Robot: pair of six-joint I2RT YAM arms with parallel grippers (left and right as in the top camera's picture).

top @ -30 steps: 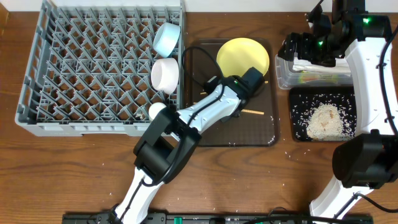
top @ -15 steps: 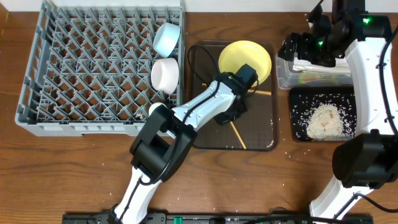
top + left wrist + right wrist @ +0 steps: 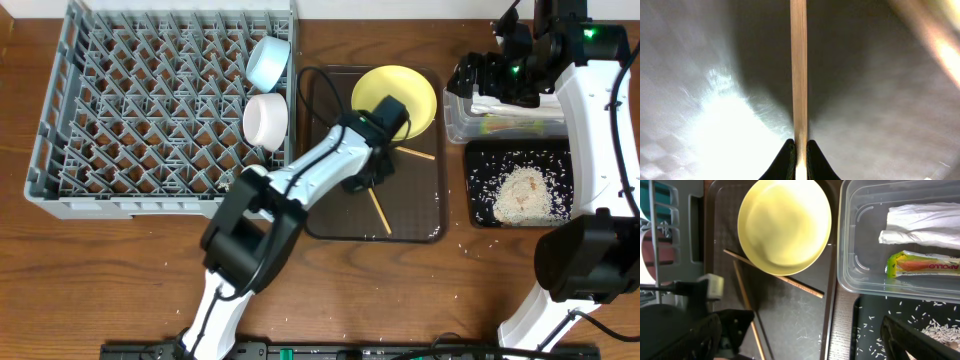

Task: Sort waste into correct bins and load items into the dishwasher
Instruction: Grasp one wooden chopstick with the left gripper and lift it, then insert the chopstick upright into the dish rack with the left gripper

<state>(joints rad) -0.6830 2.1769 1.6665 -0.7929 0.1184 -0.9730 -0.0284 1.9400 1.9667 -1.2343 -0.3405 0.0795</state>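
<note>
My left gripper [image 3: 366, 180] is shut on a wooden chopstick [image 3: 380, 212], also seen in the left wrist view [image 3: 799, 75], over the dark brown serving tray [image 3: 425, 205]. The free end points to the tray's front. A second chopstick [image 3: 420, 153] lies partly under the yellow plate [image 3: 400, 92] on that tray. The blue bowl [image 3: 268, 60] and white bowl [image 3: 265, 118] stand in the grey dish rack [image 3: 150, 110]. The small cup is hidden. My right gripper [image 3: 485, 78] hangs open and empty above the clear tub [image 3: 455, 118].
The clear tub [image 3: 855, 255] holds the white napkin [image 3: 920, 227] and the yellow-green wrapper [image 3: 925, 265]. The black tray [image 3: 480, 160] in front of it holds a heap of rice [image 3: 522, 193]. Loose grains lie on the table near it.
The chopstick lay flat near the tray's right side. My left gripper took it, swung it to point forward, and shifted slightly back and left. The right arm stayed still.
</note>
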